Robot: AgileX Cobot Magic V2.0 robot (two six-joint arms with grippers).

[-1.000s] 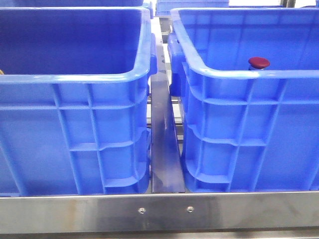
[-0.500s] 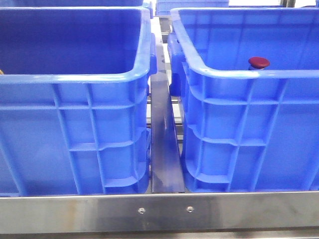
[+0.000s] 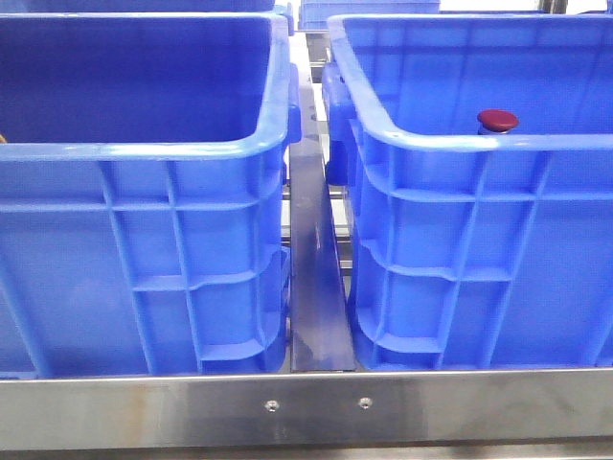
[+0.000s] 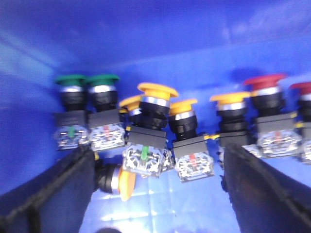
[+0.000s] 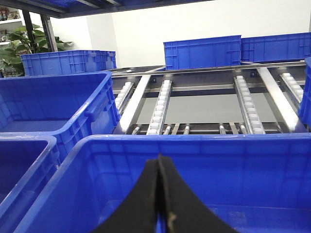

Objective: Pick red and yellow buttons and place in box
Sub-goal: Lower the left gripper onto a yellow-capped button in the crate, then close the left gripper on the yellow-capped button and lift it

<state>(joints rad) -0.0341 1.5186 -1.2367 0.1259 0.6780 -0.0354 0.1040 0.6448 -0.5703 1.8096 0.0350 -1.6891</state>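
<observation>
Front view first: two big blue crates sit side by side on a steel roller frame [image 3: 316, 407], and a dark red button [image 3: 497, 120] pokes its domed cap just above the near rim of the right-hand box [image 3: 479, 139], inside it. Down in the left wrist view, the left hand [image 4: 155, 194] hangs with its black fingers [image 4: 48, 189] wide apart over a cluster of push-buttons on a blue crate floor: green caps, orange-yellow buttons [image 4: 156, 92], red ones [image 4: 265, 82], each mushroom cap on a black collar and clear contact block. One yellow lies tipped over. Right wrist view: the right hand [image 5: 159, 204] is pressed together, empty, above a blue crate.
</observation>
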